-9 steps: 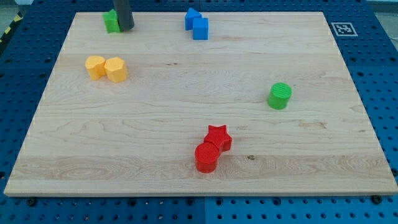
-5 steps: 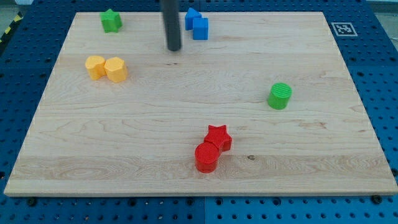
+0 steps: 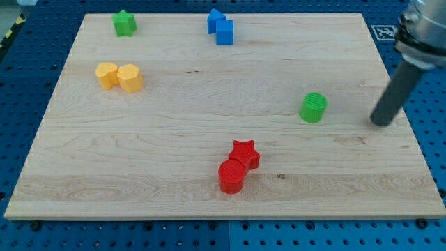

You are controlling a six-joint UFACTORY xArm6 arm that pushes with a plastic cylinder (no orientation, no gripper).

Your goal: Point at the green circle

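Observation:
The green circle (image 3: 313,107) is a short green cylinder standing at the board's right, about mid-height. My tip (image 3: 381,122) is at the view's right, well to the right of the green circle and slightly lower, with bare wood between them. The rod slants up to the view's top right corner.
A green star (image 3: 124,23) sits at the top left. Two blue blocks (image 3: 221,27) touch at the top centre. Two yellow blocks (image 3: 119,75) touch at the left. A red star (image 3: 244,153) and a red circle (image 3: 231,176) touch at the bottom centre. The wooden board (image 3: 174,125) lies on a blue pegboard.
My tip has crossed from beside the green star at the top left, past the blue blocks, to the right of the green circle. No block has moved.

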